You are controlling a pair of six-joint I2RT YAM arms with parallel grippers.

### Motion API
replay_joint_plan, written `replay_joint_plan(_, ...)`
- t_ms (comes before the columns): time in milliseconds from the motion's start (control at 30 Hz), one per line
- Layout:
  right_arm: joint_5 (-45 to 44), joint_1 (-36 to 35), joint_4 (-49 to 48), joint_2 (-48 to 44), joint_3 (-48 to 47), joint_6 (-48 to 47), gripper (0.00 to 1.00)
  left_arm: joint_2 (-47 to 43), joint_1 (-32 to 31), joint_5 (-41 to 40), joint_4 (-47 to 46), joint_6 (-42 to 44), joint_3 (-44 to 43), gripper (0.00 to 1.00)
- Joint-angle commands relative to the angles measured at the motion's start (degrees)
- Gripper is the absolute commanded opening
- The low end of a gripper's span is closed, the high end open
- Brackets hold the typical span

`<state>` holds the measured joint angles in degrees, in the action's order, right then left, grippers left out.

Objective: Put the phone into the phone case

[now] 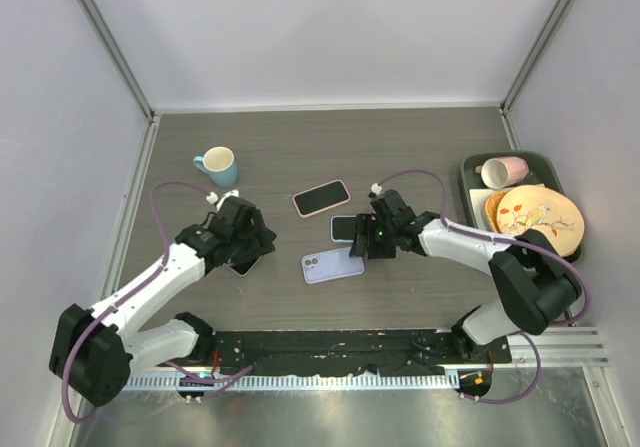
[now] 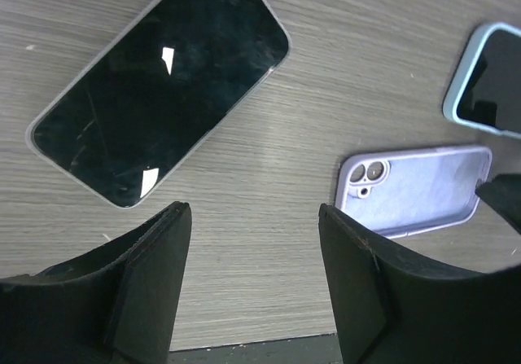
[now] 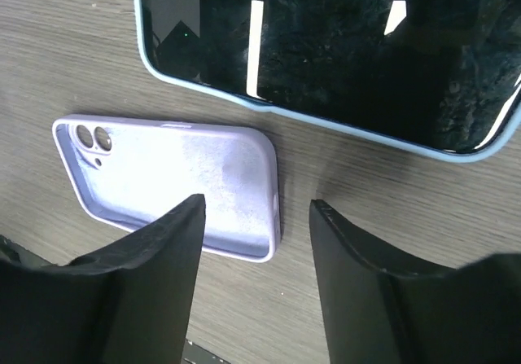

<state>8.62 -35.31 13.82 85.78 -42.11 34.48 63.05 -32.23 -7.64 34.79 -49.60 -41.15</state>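
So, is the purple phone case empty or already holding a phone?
Empty. The purple phone case lies open side up, its bare inner lining and camera holes showing, with no phone in it.

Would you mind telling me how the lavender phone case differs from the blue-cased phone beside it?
The lavender phone case is empty, with its lining and camera cutout showing; the blue-cased phone fills its case, dark screen up. The lavender phone case is pale purple, while the blue-cased phone has a light blue rim. Both lie flat on the wooden table, close together but apart.
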Motion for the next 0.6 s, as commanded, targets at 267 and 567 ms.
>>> replay_joint_plan(267,-4.1,-0.5,2.9,-4.7,-10.4,-5.6,0.72,-15.8,22.6,13.5,2.3,-4.0,11.8,0.72)
replay_joint_plan(567,7.9,-5.1,-1.4,13.0,-25.9,-8.2,0.67,-16.4,31.9,17.8,-3.1,-7.5,18.6,0.68)
